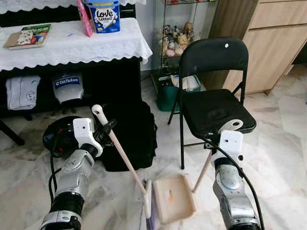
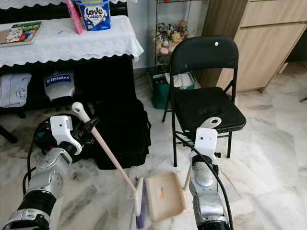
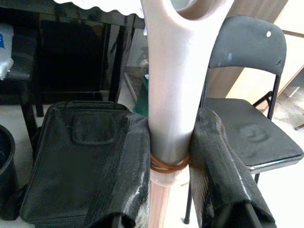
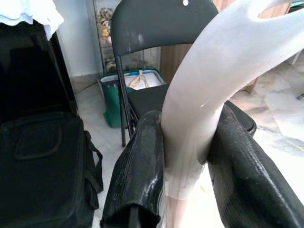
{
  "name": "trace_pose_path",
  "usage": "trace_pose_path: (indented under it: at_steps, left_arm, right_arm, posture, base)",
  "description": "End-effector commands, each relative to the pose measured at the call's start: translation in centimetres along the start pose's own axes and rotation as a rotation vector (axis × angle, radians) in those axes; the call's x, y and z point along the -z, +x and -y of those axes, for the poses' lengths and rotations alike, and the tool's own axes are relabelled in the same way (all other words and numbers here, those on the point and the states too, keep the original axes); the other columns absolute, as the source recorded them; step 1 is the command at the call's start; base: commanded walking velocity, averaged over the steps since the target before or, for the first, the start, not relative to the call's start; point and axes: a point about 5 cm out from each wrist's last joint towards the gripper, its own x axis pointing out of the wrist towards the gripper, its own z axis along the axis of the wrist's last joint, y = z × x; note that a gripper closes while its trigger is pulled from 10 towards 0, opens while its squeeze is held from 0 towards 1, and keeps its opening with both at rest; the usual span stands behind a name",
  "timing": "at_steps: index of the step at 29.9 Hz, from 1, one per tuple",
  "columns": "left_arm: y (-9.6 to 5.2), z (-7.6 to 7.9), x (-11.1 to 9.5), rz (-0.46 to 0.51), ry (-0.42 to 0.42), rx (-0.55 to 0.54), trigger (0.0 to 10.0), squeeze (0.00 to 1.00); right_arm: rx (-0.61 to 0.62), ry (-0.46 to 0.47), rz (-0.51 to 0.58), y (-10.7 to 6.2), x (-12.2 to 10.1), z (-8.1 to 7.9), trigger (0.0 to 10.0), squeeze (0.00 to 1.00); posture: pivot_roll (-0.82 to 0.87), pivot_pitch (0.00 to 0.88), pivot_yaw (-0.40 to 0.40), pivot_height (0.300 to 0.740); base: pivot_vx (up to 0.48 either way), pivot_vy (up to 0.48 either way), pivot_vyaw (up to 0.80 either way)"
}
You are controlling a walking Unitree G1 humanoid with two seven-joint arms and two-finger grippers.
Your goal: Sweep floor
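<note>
The left gripper (image 2: pixel 88 125) is closed on the top part of the broom handle (image 2: pixel 109 155), which slopes down to the broom head (image 2: pixel 139 199) on the marble floor (image 2: pixel 268 158). The dustpan (image 2: pixel 164 195) lies just beside the broom head, with a small orange bit inside. Its handle (image 2: pixel 209 122) rises at the right arm (image 2: pixel 205 191). Behind stand a black folding chair (image 2: pixel 204 81), a black bag (image 2: pixel 120 134) and a table with a white cloth (image 2: pixel 72 40).

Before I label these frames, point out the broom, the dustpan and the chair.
broom (image 1: pixel 125 162): left eye view, middle of its wooden handle.
dustpan (image 1: pixel 173 197): left eye view, flat beige tray.
chair (image 1: pixel 217 111): left eye view, black seat.
</note>
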Motion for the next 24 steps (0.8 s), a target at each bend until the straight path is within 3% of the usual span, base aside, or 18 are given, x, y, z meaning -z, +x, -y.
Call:
trace_pose_path:
  at_steps: [1, 7, 24]
  left_arm:
    - [0.2, 0.2, -0.6, 0.027, -0.006, 0.018, 10.0, 0.00]
    - [0.2, 0.3, -0.5, 0.023, -0.003, 0.023, 10.0, 0.00]
    - [0.1, 0.6, -0.4, 0.021, 0.004, 0.032, 10.0, 0.00]
  right_arm:
    - [0.049, -0.020, 0.002, 0.0, 0.4, 0.7, 10.0, 0.00]
    - [0.083, 0.019, -0.056, -0.1, 1.5, 0.4, 10.0, 0.00]
    - [0.110, 0.039, -0.028, 0.1, 1.8, 0.5, 10.0, 0.00]
  posture:
    - [-0.08, 0.080, -0.014, 0.740]
    - [-0.07, 0.080, -0.015, 0.740]
    - [-0.07, 0.072, -0.018, 0.740]
  base:
    - [0.000, 0.000, 0.00]
    - [0.000, 0.000, 0.00]
    - [0.000, 0.000, 0.00]
